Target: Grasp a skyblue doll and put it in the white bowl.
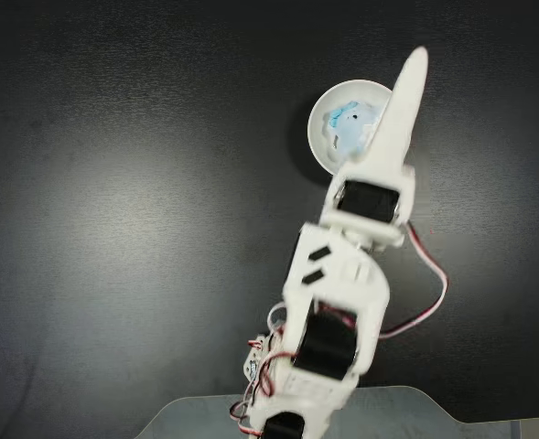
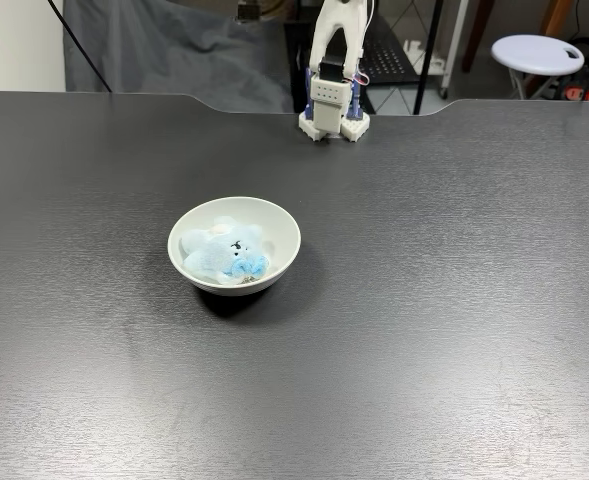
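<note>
Doll: the skyblue doll [image 2: 224, 253] lies inside the white bowl [image 2: 279, 232]. It is soft and fuzzy, pale blue, with a darker blue bit at its lower right in this fixed view. It sits a little toward the left side of the bowl.

Doll from above: in the other fixed view the skyblue doll [image 1: 350, 123] peeks out in the bowl, in the upper right of the frame. The arm covers part of it.

Bowl: the white bowl [image 1: 324, 108] is round and shiny. It stands on the black table [image 2: 454, 330], a bit left of the middle of the frame in the fixed view from the front.

Arm: the white arm [image 1: 342, 274] comes up from the bottom middle of the frame in the fixed view from above and leans to the upper right. Red wires hang at its side.

Arm base: the arm's base [image 2: 334, 110] stands at the far edge of the table, at the top middle of the frame, well apart from the bowl.

Hand: the gripper [image 1: 406, 91] shows one long white finger over the right side of the bowl. I cannot tell if it is wide or narrow. It holds nothing that I can see.

Behind the table: a white stool [image 2: 534, 50] stands in the upper right of the frame.
</note>
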Motion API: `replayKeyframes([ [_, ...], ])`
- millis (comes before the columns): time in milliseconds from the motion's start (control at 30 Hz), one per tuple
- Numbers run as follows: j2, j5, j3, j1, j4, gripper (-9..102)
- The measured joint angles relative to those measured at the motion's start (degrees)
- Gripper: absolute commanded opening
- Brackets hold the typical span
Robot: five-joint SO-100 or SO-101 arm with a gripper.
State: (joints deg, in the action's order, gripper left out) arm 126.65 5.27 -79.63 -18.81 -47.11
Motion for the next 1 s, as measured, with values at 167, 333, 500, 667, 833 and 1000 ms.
replayKeyframes([
  [167,13.7,-1.8,1.2,6.3,-10.7,9],
  [333,18.7,-2.1,1.7,11.8,-17.4,2],
  [500,19.6,-2.1,-2.2,14.5,-18.2,-1],
  [667,24.7,-2.1,-19.0,14.4,-18.2,-1],
  [833,37.0,-2.1,-41.9,14.5,-18.2,-1],
  [1000,48.0,-2.1,-64.5,14.8,-18.2,-1],
])
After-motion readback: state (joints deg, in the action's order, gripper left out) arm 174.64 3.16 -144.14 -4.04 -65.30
